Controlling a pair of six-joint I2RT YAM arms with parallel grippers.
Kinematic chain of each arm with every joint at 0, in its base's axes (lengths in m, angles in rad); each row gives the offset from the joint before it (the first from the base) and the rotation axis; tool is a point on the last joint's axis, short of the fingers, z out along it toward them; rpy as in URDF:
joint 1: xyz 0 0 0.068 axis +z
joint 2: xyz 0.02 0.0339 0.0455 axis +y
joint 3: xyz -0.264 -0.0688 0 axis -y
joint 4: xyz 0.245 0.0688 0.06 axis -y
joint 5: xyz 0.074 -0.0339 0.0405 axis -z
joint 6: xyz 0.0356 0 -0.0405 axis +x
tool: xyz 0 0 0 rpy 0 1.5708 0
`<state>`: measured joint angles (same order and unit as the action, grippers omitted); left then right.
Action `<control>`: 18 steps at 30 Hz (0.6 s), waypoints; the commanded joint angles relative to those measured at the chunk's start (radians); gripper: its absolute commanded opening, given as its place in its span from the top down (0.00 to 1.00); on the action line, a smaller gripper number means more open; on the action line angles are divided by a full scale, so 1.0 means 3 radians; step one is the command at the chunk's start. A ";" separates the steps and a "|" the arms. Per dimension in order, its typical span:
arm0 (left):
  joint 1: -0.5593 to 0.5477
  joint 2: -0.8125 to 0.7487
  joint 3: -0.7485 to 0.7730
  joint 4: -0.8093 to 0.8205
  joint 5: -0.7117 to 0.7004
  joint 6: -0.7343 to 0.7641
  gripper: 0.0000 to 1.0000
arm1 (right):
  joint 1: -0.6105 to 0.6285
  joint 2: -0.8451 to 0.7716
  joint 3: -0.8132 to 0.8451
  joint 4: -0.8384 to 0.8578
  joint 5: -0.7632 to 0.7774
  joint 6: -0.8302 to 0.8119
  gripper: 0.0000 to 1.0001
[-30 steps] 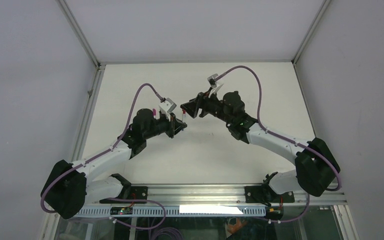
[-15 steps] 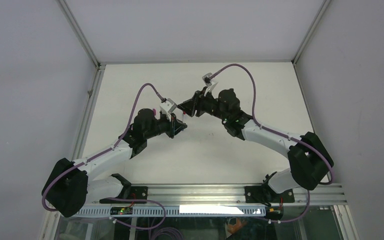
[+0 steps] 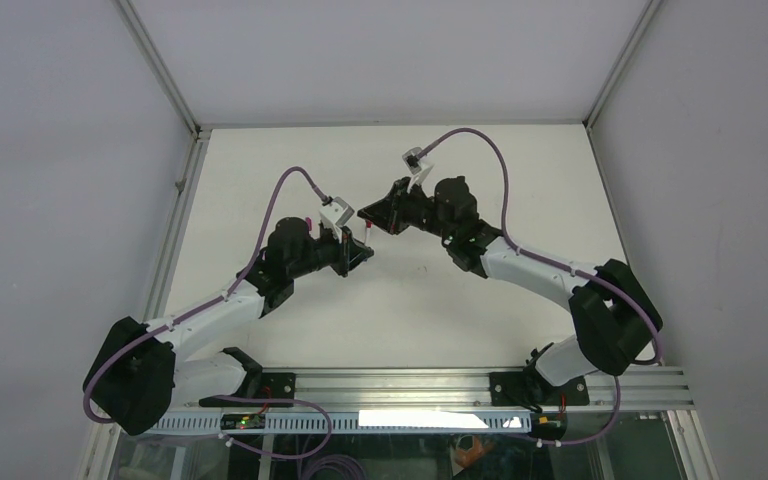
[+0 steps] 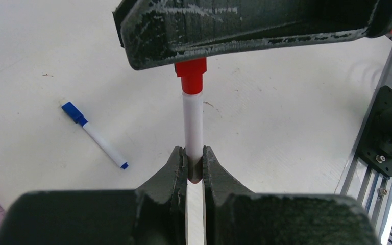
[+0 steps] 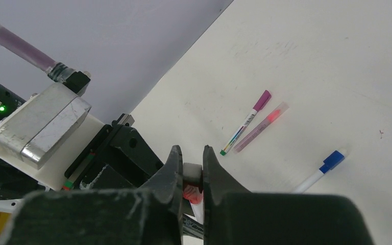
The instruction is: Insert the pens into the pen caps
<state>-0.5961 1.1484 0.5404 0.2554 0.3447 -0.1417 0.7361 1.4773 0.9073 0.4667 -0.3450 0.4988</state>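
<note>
Top view — left claw (image 3: 363, 252) and right claw (image 3: 370, 216) meet tip to tip over the worktop (image 3: 410, 300), left wrist view, left claw clamped on a white pen (image 4: 193, 122), right claw gripping its red cap (image 4: 191, 79), right wrist view — a blue-capped pen (image 5: 322, 167), a purple-capped pen (image 5: 246, 122) and a pink pen (image 5: 261, 126) on the worktop.

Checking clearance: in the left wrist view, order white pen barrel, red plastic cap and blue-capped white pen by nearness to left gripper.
1. White pen barrel, clamped in the left gripper.
2. Red plastic cap, on the barrel's tip.
3. Blue-capped white pen, on table, left.
</note>
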 commanded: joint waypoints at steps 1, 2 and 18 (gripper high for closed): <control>-0.0018 -0.0085 0.0035 0.0089 -0.0020 0.0060 1.00 | 0.0021 0.0030 0.0161 0.0029 -0.0113 0.0046 1.00; -0.0018 -0.0089 0.0049 0.0070 -0.0045 0.0071 1.00 | 0.0021 0.0030 0.0161 0.0022 -0.0113 0.0047 1.00; -0.0018 -0.0076 0.0679 0.0019 -0.0240 0.0385 1.00 | 0.0073 0.0173 -0.0013 0.0022 -0.0145 0.0155 1.00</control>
<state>-0.5964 1.1305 0.6254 0.1097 0.3012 -0.0887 0.7334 1.4879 0.9150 0.5083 -0.3397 0.5072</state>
